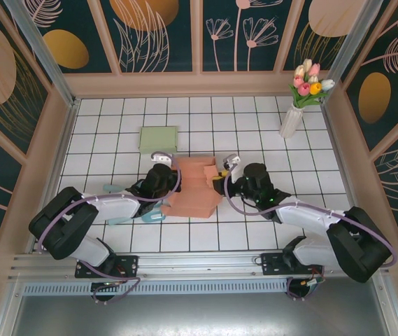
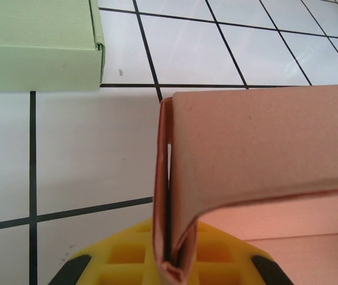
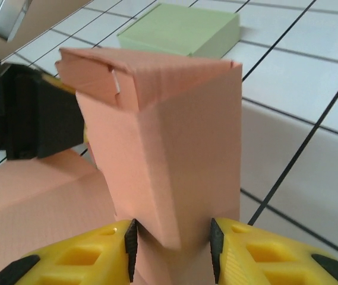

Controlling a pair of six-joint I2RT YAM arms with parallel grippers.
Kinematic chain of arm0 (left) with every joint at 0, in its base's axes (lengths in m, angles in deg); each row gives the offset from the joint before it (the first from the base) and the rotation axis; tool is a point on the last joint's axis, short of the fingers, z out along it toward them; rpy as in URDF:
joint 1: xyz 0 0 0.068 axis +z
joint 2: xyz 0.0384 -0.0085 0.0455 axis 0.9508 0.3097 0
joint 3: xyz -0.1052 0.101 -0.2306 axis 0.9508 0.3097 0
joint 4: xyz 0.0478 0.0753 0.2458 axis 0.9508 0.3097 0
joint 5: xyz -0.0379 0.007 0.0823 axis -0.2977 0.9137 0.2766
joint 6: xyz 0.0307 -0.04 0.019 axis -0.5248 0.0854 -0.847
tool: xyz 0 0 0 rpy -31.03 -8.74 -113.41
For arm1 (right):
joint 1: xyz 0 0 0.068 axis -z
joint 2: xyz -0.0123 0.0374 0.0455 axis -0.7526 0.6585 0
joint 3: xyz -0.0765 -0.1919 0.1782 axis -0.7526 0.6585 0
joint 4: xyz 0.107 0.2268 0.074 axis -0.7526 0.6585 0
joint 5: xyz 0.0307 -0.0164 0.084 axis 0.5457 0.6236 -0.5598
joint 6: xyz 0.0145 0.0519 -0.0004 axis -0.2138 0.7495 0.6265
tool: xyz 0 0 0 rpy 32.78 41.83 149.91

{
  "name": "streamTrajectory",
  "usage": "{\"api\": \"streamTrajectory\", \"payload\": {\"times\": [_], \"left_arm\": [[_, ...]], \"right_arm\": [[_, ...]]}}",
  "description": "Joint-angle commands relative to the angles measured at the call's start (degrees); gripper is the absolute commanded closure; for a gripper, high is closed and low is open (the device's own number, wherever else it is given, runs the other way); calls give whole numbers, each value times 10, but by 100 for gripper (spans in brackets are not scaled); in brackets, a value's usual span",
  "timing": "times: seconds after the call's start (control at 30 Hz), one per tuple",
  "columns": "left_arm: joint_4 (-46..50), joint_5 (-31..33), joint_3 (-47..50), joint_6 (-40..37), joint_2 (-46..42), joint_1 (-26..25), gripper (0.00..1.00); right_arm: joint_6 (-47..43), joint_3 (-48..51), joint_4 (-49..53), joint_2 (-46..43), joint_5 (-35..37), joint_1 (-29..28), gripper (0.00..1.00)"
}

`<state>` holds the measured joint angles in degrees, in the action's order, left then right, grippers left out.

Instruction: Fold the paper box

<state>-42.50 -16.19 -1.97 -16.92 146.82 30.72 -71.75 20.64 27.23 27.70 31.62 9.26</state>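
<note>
Paper box (image 1: 193, 199) lies mid-table (image 1: 254, 140), long axis roughly near-to-far, flat end nearest the arms, walls raised at far end. Left gripper (image 2: 170, 261) pinches a doubled wall. Right gripper (image 3: 171, 243) pads press an upright flap. Green box (image 1: 158, 138) sits beyond.

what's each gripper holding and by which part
Only the left holds the paper box: left gripper pinches a folded-over side wall, right gripper only presses against an upright flap.

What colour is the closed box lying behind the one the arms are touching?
The closed box is pale green, clearest in the right wrist view.
</note>
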Motion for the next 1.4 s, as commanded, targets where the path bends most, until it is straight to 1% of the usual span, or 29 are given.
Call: {"api": "streamTrajectory", "payload": {"times": [0.0, 0.07, 0.13, 0.3, 0.43, 0.5, 0.53, 0.6, 0.67, 0.77, 0.8, 0.9, 1.0, 1.03, 1.07, 1.1, 1.13, 1.17, 1.2, 1.23, 1.27, 1.37], "left_arm": [[-1, -2, -9, 13, -9, 1, 100], [4, 0, -11, 18, -7, 0, 100], [6, 2, -13, 22, -7, 0, 100], [13, -3, -15, 25, -13, -1, 100], [19, 6, -15, 26, -19, -1, 100], [32, 29, -18, 35, -18, 0, 100], [45, 48, -22, 44, -17, 0, 100], [78, 99, -31, 69, -14, -1, 100], [106, 147, -38, 91, -13, -1, 100], [133, 198, -42, 116, -20, -2, 100], [135, 210, -39, 122, -26, -3, 100], [139, 231, -33, 132, -47, -8, 100], [151, 255, -36, 138, -58, -16, 100], [155, 260, -38, 140, -60, -19, 100], [156, 261, -38, 140, -61, -21, 100], [155, 261, -38, 141, -62, -21, 100], [153, 260, -36, 141, -63, -22, 100], [149, 260, -32, 140, -63, -22, 100], [146, 261, -30, 141, -65, -22, 100], [146, 263, -27, 142, -66, -22, 100], [146, 266, -26, 142, -67, -22, 100], [151, 275, -26, 146, -66, -21, 100]], "right_arm": [[10, -37, 12, 9, 118, -21, 61], [15, -52, 21, 25, 153, -29, 61], [18, -66, 28, 44, 172, -33, 61], [9, -88, 29, 90, 172, -36, 62], [7, -96, 28, 108, 185, -39, 71], [8, -99, 30, 113, 208, -42, 76], [9, -102, 34, 115, 233, -45, 79], [16, -117, 55, 128, 316, -58, 86], [23, -138, 86, 151, 416, -73, 87], [50, -157, 114, 176, 548, -87, 91], [56, -157, 115, 178, 569, -90, 91], [81, -162, 114, 184, 602, -91, 91], [93, -183, 127, 211, 639, -97, 90], [94, -192, 131, 221, 641, -98, 89], [85, -194, 122, 229, 622, -99, 88], [73, -190, 98, 229, 585, -99, 86], [67, -179, 73, 223, 524, -97, 84], [61, -166, 47, 215, 440, -88, 80], [65, -156, 34, 210, 381, -80, 77], [73, -150, 25, 207, 340, -74, 76], [74, -146, 19, 207, 315, -71, 74], [65, -141, 16, 220, 292, -72, 65]]}}
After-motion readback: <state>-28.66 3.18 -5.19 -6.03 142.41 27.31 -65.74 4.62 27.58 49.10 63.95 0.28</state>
